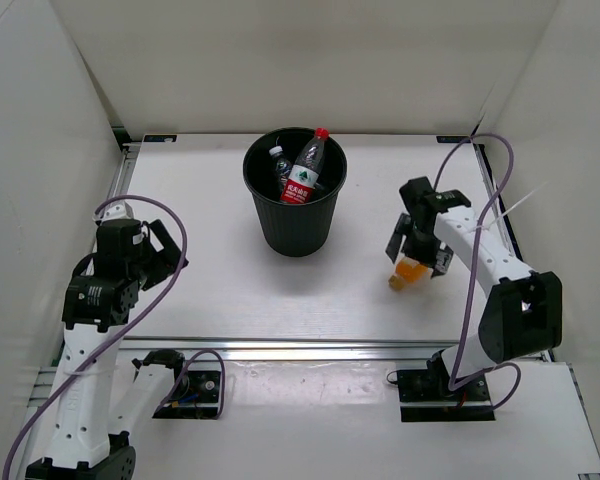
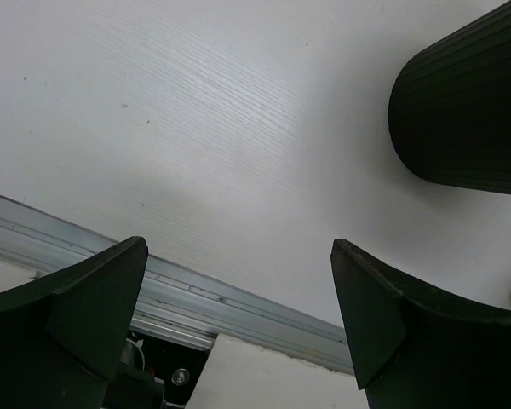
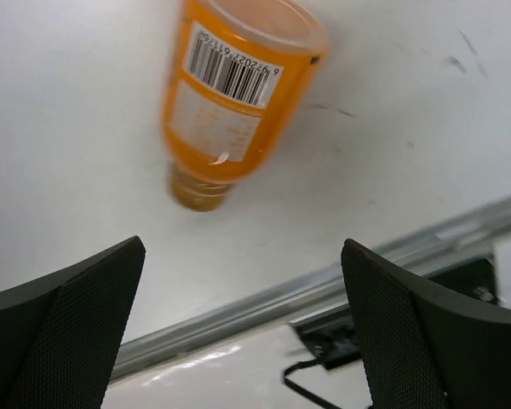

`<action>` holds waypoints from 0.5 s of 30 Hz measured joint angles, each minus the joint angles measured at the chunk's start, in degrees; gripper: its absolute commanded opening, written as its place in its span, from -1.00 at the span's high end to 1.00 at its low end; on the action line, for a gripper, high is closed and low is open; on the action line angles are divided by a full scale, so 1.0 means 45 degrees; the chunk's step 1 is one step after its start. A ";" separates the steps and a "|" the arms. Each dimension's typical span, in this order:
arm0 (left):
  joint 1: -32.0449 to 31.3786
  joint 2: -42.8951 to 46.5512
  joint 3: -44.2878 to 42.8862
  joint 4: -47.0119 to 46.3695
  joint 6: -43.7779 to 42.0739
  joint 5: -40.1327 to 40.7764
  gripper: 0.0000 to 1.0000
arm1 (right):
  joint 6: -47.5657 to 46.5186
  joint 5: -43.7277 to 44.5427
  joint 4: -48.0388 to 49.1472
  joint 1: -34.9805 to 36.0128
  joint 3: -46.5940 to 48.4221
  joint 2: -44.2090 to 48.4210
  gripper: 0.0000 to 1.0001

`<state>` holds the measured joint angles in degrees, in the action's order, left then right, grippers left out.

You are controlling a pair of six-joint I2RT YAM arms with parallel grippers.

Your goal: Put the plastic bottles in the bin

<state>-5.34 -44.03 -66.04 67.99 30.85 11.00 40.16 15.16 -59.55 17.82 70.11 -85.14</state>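
Note:
The black bin (image 1: 295, 215) stands at the middle back of the table. Inside it a clear bottle with red label and cap (image 1: 305, 170) leans upright, and a clear dark-labelled bottle (image 1: 280, 165) shows beside it. Any other bottles in the bin are hidden. The short orange bottle (image 1: 408, 272) lies on the table at the right. My right gripper (image 1: 420, 250) hovers over it, open and empty. In the right wrist view the orange bottle (image 3: 234, 94) lies just beyond the open gripper (image 3: 243, 245), not between the fingers. My left gripper (image 1: 163, 250) is open and empty at the left.
In the left wrist view the bin's ribbed wall (image 2: 468, 102) is at the upper right, beyond the left gripper (image 2: 238, 245). A metal rail (image 1: 310, 348) runs along the table's near edge. White walls enclose the table on three sides.

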 measured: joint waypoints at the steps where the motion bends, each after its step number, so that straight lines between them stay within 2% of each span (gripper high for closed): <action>1: 0.0000 -0.0005 0.0049 -0.0019 0.0005 -0.0034 -1.00 | -0.0034 0.0248 -0.0165 -0.0155 -0.0515 0.0068 -1.00; 6: 0.0000 -0.0024 0.0316 -0.0126 0.0005 -0.0306 -1.00 | -0.0306 0.0942 -0.0350 -0.0816 -0.2390 0.0316 -1.00; 15: -0.0117 -0.0180 0.0432 -0.0160 -0.0049 -0.0597 -1.00 | -0.0398 0.1039 0.0724 -0.2210 -0.2628 -0.0185 -1.00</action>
<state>-5.87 -44.84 -64.10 67.26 30.63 8.32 38.37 19.84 -56.29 7.88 58.28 -85.97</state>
